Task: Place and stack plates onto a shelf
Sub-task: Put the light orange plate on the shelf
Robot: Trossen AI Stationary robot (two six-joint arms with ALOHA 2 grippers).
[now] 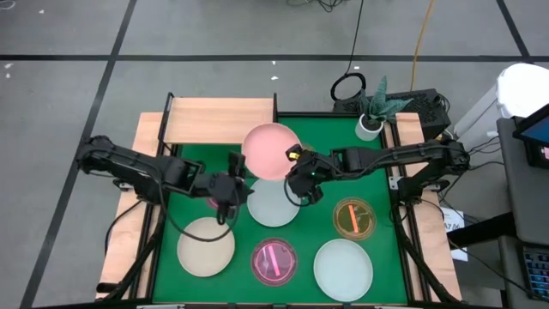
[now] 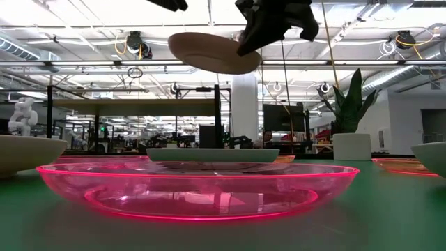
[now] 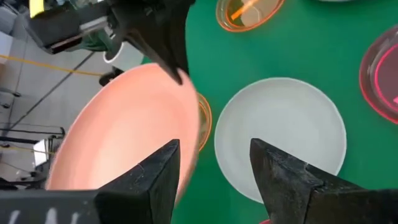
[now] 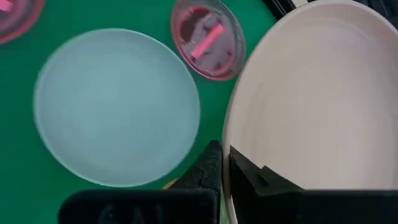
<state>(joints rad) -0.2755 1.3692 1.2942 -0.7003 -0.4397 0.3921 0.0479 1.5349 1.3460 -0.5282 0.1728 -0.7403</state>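
Observation:
My right gripper (image 1: 298, 169) is shut on the pink plate (image 1: 269, 150), which hangs in the air near the table's far middle, beside the light-wood shelf (image 1: 219, 120); the low view shows this plate (image 2: 212, 52) high above the table. My left gripper (image 1: 230, 196) hovers open and empty left of a mint-white plate (image 1: 273, 203), over a partly hidden magenta plate (image 1: 211, 202). Flat on the green table lie a cream plate (image 1: 206, 247), a magenta plate (image 1: 274, 262), another mint-white plate (image 1: 343, 268) and an amber plate (image 1: 354, 217). My right gripper pinches the pink plate's rim (image 4: 231, 140) between its two fingers, one on the plate's inner face and one beneath, at the edge toward the table's right and near side (image 1: 290, 165). The fingers (image 3: 163, 50) come slanting from the right. The plate is lifted clear and nearly level.
A small white plant pot (image 1: 369, 125) stands at the far right corner. Another amber plate's edge (image 3: 204, 119) peeks out below the pink plate in the left wrist view. Wooden strips line the table's sides, and cables hang along both arms.

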